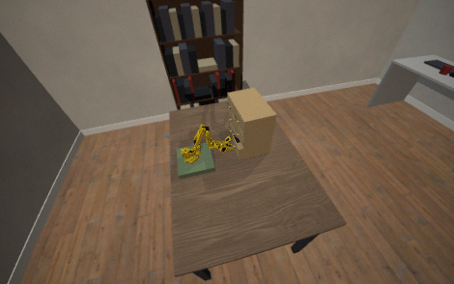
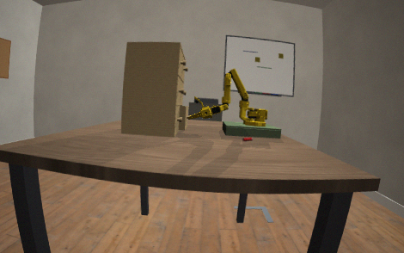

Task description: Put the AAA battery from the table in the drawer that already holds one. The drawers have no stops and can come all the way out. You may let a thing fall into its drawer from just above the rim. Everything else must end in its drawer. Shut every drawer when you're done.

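A tan drawer cabinet (image 1: 251, 123) stands on the table, with several knobbed drawers facing the arm; it also shows in the exterior view (image 2: 152, 88). The bottom drawer (image 2: 182, 118) stands out a little from the cabinet's front. My gripper (image 2: 189, 116) is low at that drawer's front and is wide open; it also shows in the top view (image 1: 235, 141). A small red thing, which I take for the AAA battery (image 2: 247, 138), lies on the table in front of the arm's green base (image 2: 251, 129). The insides of the drawers are hidden.
The arm's green base (image 1: 195, 161) sits on the table's left side, close to the cabinet. A bookshelf (image 1: 198, 48) stands behind the table. A white desk (image 1: 415, 72) is at the far right of the room.
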